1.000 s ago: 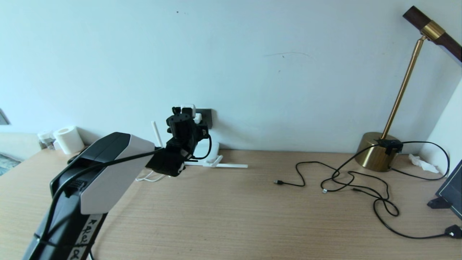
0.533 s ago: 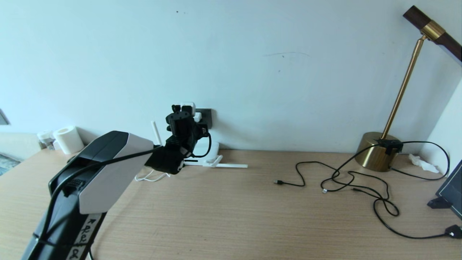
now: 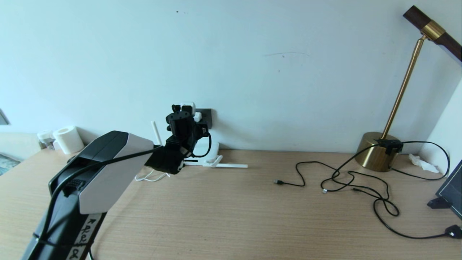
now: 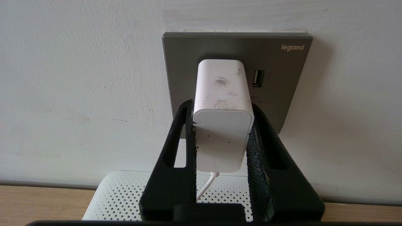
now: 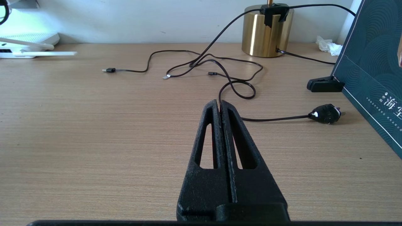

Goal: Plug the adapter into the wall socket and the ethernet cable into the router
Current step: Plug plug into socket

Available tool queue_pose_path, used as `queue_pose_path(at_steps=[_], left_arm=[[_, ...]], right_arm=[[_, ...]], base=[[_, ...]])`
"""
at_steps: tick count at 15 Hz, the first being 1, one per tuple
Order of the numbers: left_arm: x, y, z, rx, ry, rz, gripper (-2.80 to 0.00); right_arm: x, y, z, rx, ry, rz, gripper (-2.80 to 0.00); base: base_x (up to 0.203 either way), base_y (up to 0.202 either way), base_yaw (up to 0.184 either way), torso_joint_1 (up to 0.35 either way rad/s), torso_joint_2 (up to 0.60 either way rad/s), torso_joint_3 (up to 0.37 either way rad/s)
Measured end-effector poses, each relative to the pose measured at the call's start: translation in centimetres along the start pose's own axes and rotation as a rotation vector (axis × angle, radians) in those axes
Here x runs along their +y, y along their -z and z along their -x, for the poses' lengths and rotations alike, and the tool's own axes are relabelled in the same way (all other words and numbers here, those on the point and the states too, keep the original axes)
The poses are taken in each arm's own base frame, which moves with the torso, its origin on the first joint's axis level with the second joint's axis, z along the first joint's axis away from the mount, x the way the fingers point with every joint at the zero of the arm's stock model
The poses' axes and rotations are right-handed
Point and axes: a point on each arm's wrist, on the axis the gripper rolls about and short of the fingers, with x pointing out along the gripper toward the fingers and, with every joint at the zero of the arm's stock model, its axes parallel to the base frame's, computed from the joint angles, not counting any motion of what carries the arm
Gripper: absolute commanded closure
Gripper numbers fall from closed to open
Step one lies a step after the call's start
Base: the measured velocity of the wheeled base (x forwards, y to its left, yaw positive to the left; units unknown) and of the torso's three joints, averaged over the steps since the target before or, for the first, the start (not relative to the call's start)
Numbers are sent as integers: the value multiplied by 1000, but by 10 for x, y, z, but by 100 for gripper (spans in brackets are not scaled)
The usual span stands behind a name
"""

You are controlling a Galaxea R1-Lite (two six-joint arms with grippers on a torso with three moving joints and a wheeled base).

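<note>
My left gripper [image 4: 221,104] is shut on the white adapter [image 4: 220,138], one finger along each side. The adapter's front end is against the dark grey wall socket [image 4: 188,53], beside its USB port, and its thin white cord hangs down. In the head view the left gripper [image 3: 182,112] is raised at the socket [image 3: 206,115], above the white router [image 3: 213,148]. The perforated router [image 4: 125,194] lies just below the socket. My right gripper [image 5: 220,104] is shut and empty, low over the table. The ethernet cable is not visible.
A white antenna [image 3: 231,165] lies flat on the table beside the router. Thin black cables [image 3: 346,180] sprawl at the right near a brass lamp base [image 3: 375,155]. A black plug [image 3: 453,231], a dark box [image 3: 451,191] and a paper roll [image 3: 68,139] stand at the edges.
The left arm has shifted slightly up with the adapter at the socket during the last second. Nothing else has moved.
</note>
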Motion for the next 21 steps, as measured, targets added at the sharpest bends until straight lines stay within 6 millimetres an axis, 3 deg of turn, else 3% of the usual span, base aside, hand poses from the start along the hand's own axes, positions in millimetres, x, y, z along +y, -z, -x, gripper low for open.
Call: queue_pose_path(at_steps=[21], left_arm=[[-5,-5,-4,8,-6,-1,0]], right_arm=[[0,0,0,0,0,0,0]], base=[[0,0,0,0,0,0]])
